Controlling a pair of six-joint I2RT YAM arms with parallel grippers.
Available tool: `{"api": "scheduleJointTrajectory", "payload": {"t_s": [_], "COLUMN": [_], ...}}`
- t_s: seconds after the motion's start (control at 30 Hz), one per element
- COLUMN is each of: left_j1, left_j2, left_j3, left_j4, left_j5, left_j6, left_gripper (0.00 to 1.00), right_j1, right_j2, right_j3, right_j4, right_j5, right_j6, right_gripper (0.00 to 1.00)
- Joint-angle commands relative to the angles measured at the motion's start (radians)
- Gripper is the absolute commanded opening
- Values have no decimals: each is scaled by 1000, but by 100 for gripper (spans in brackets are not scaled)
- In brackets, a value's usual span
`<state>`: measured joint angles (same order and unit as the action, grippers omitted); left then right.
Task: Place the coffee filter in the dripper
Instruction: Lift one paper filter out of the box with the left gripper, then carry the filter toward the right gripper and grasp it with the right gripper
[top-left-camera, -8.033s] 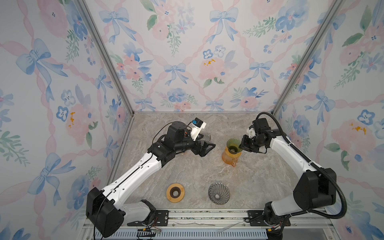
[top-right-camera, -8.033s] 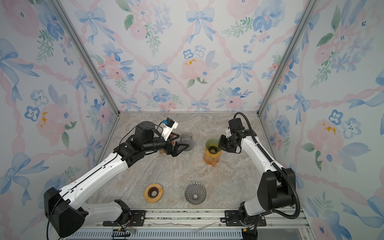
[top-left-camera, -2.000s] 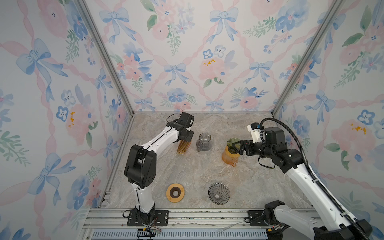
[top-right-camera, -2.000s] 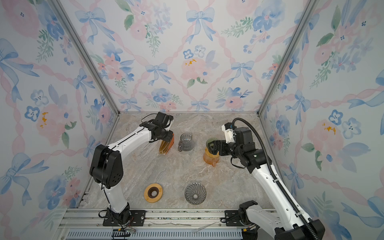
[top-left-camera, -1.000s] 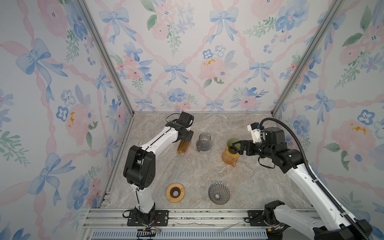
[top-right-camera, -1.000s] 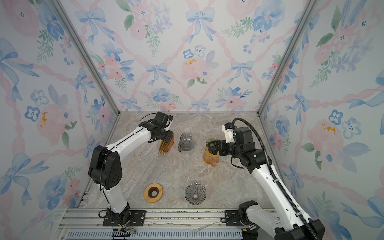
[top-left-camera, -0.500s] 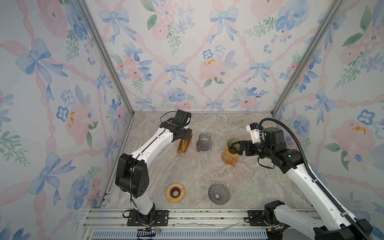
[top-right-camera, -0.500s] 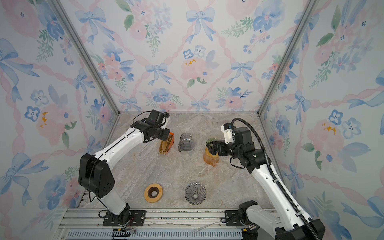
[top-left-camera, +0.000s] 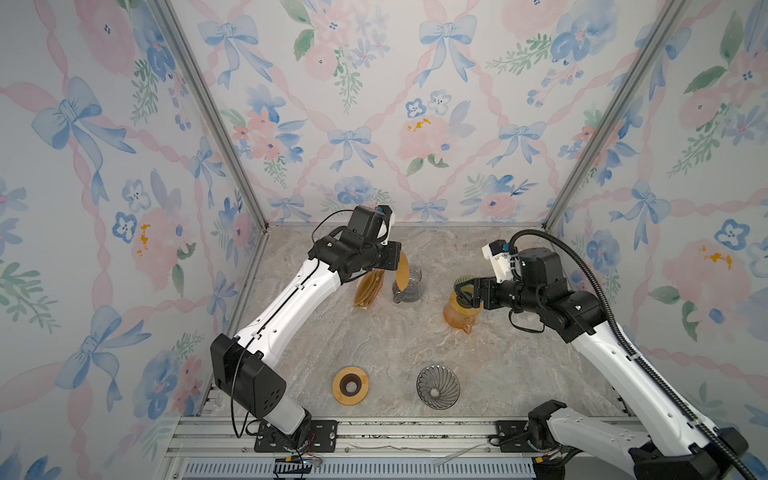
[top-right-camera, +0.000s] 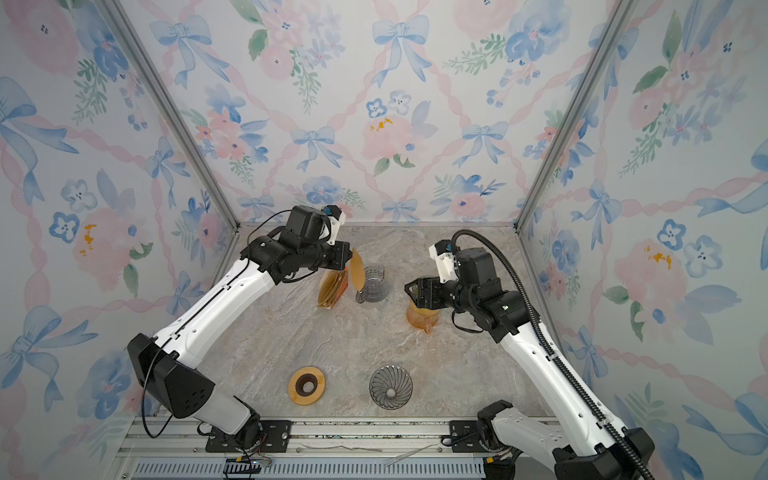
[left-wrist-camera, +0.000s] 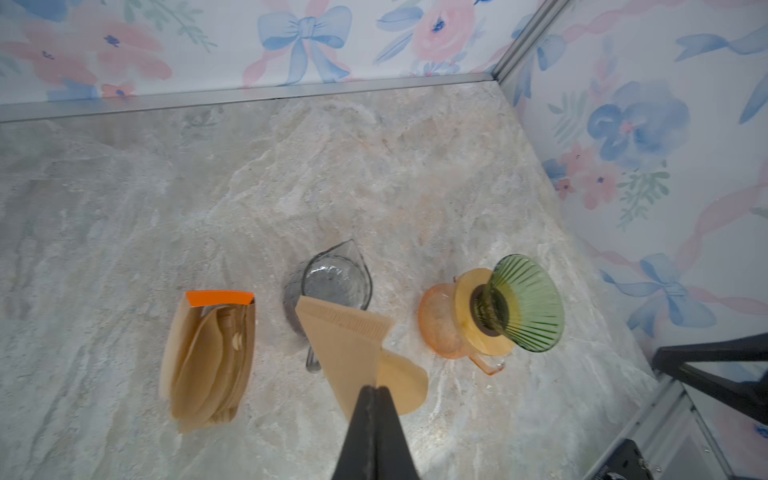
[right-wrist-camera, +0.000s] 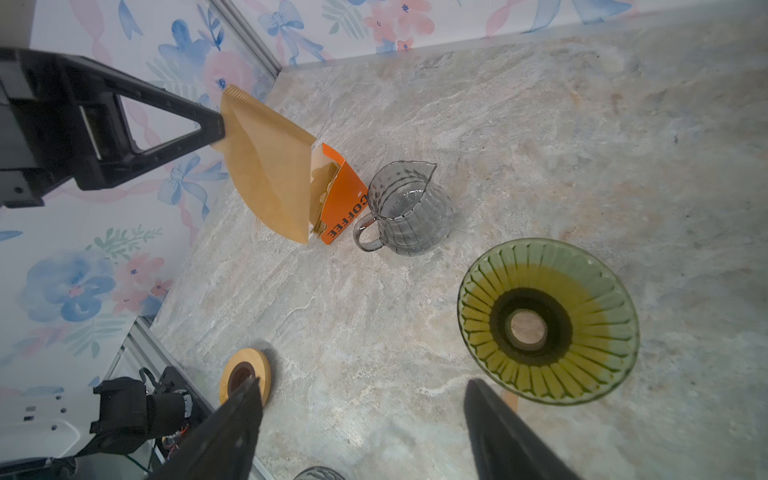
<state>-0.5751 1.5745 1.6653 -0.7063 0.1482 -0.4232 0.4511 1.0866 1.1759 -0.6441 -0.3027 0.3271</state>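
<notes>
Coffee filter (left-wrist-camera: 353, 345), a tan paper cone, hangs pinched in the closed left claw (left-wrist-camera: 374, 388), clear of the tabletop (left-wrist-camera: 415, 166), near the glass jug (left-wrist-camera: 332, 282) and filter packet (left-wrist-camera: 212, 357). Further right, the green dripper (right-wrist-camera: 590, 299) sits on an orange carafe (left-wrist-camera: 440, 328). The right claw (right-wrist-camera: 361, 381) gapes empty just beside it.

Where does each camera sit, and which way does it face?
Both top views: high in front, facing down at the table; both arms show.
Left wrist: on the left arm, facing down; shut left jaws pinch the coffee filter.
Right wrist: above the dripper, facing down; open right jaws show.
Wrist views share dripper and filter.
</notes>
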Motion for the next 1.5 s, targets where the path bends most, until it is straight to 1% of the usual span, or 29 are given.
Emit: {"api": "scheduleJointTrajectory", "payload": {"t_s": [0.0,0.1,0.27,0.5,0.7,0.83,1.1,1.23,1.33,1.47], "left_j1": [-42,-76,-111,-147,-153,-155,-155,-155,-157,-155], "left_j2": [50,93,152,207,211,208,207,202,204,199], "left_j3": [79,145,209,264,262,262,258,254,246,232], "left_j4": [-4,-4,-5,-5,-5,-4,-4,-5,-5,-5], "left_j5": [72,86,99,114,123,129,164,175,204,213], "left_j6": [-113,-153,-184,-193,-186,-181,-173,-164,-158,-138], "left_gripper": [0,0,0,0,0,0,0,0,0,0], "right_j1": [28,44,66,80,75,69,65,64,61,61], "right_j2": [17,30,69,135,193,237,275,277,273,257], "right_j3": [77,109,167,220,254,282,304,300,295,292], "right_j4": [-86,-105,-141,-153,-150,-154,-141,-129,-116,-106], "right_j5": [24,52,43,117,191,198,210,225,235,235], "right_j6": [-28,-40,-80,-104,-116,-125,-130,-132,-128,-133], "right_gripper": [73,67,61,54,48,45,35,28,20,13]}}
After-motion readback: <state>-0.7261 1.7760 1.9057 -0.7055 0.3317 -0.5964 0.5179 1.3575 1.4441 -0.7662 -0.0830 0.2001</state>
